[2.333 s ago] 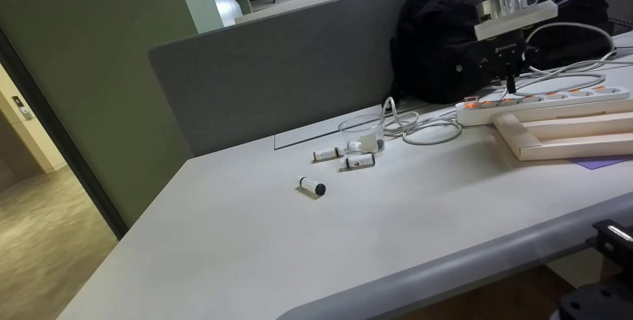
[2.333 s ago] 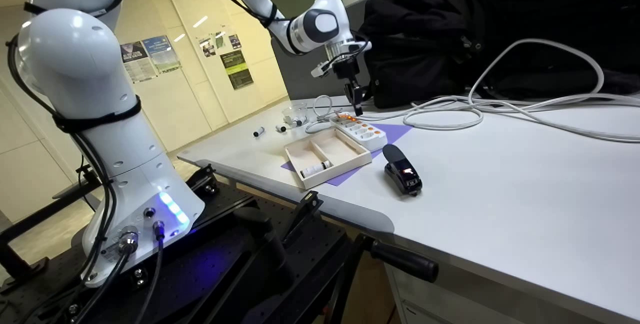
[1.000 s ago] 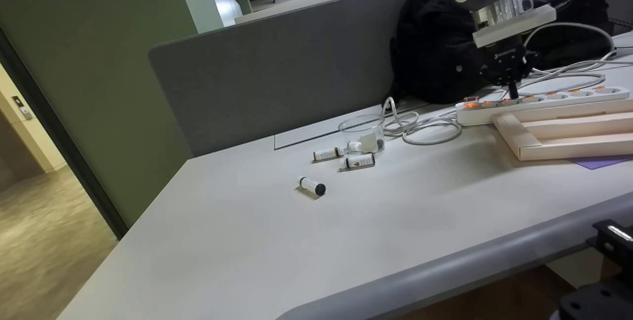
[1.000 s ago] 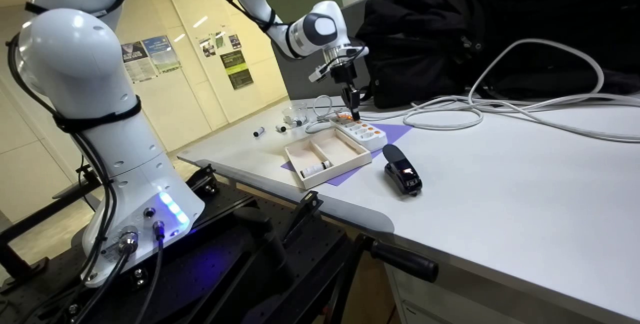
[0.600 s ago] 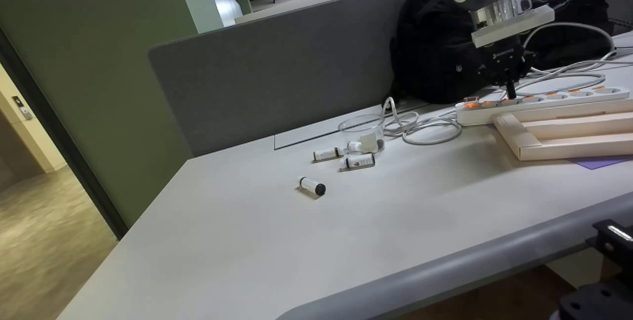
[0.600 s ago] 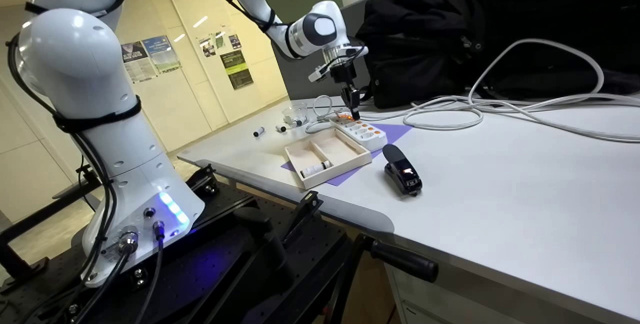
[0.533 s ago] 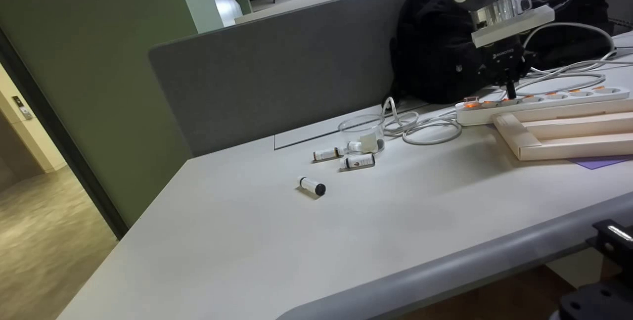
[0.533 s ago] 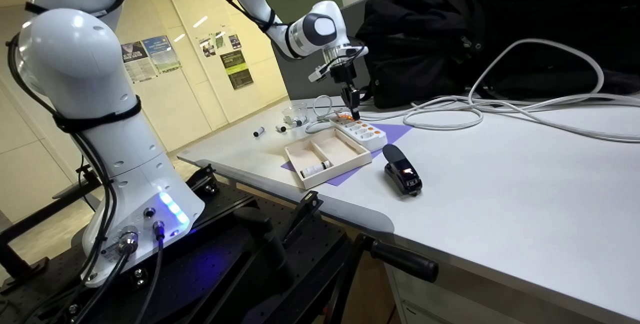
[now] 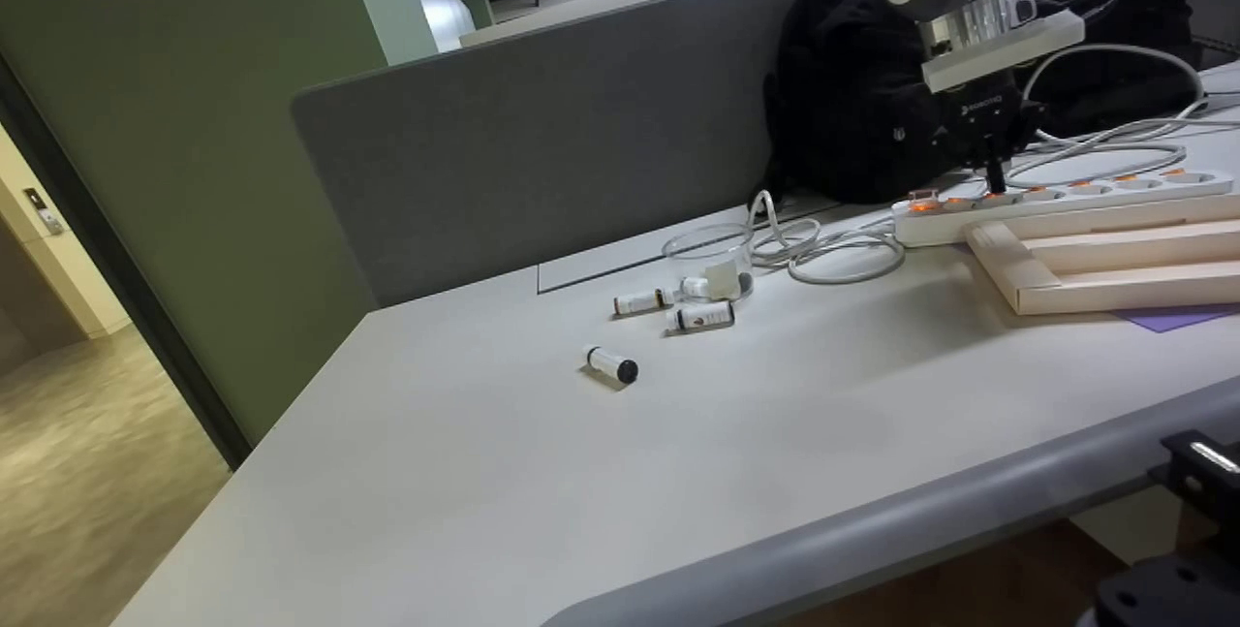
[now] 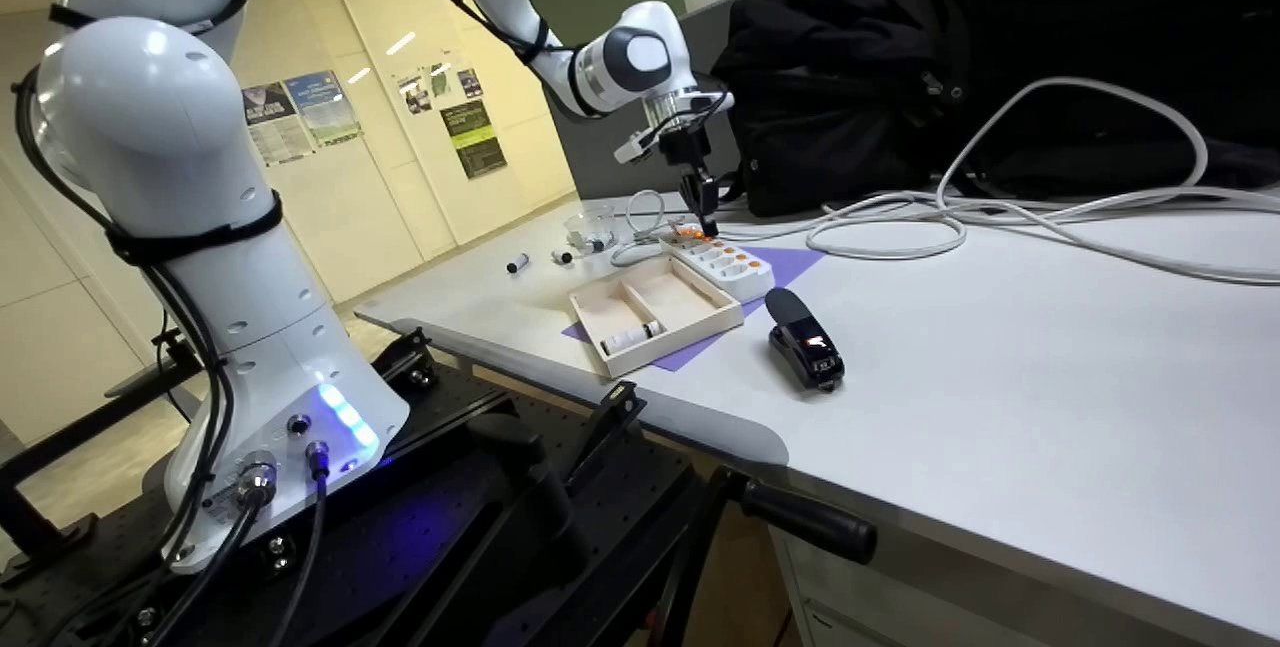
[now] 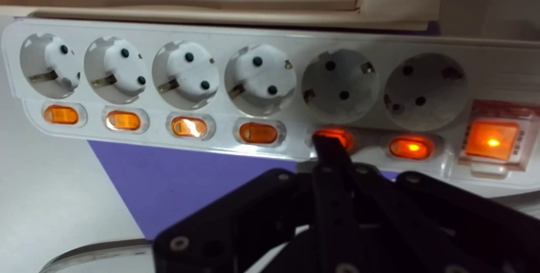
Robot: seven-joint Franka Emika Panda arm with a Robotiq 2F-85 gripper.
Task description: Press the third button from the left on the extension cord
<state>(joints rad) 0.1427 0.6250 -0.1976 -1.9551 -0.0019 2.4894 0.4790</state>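
Observation:
The extension cord, a long white power strip, lies on the table in both exterior views [image 9: 1066, 204] [image 10: 742, 279] and fills the wrist view [image 11: 223, 121]. It has a row of round sockets and orange oval buttons, with a lit square switch [image 11: 492, 140] at one end. The oval button [image 11: 411, 148] beside that switch is lit. So is the button [image 11: 345, 136] after it, third counting from the square switch. My gripper [image 11: 331, 146] is shut and empty, its fingertips over that third button and hiding part of it. I cannot tell whether they touch. The gripper also shows in both exterior views [image 9: 996, 187] [image 10: 709, 229].
A pale wooden divided box [image 10: 655, 357] lies close along the strip's socket side. A purple sheet [image 11: 181, 184] is underneath. Black bags [image 9: 852, 84], looping white cables [image 10: 890, 252], a clear cup [image 9: 707, 254], small vials [image 9: 608, 363] and a black device [image 10: 805, 342] are nearby.
My gripper has come down slightly at the button row. In the last half second it has shifted slightly toward the square-switch end and slightly up.

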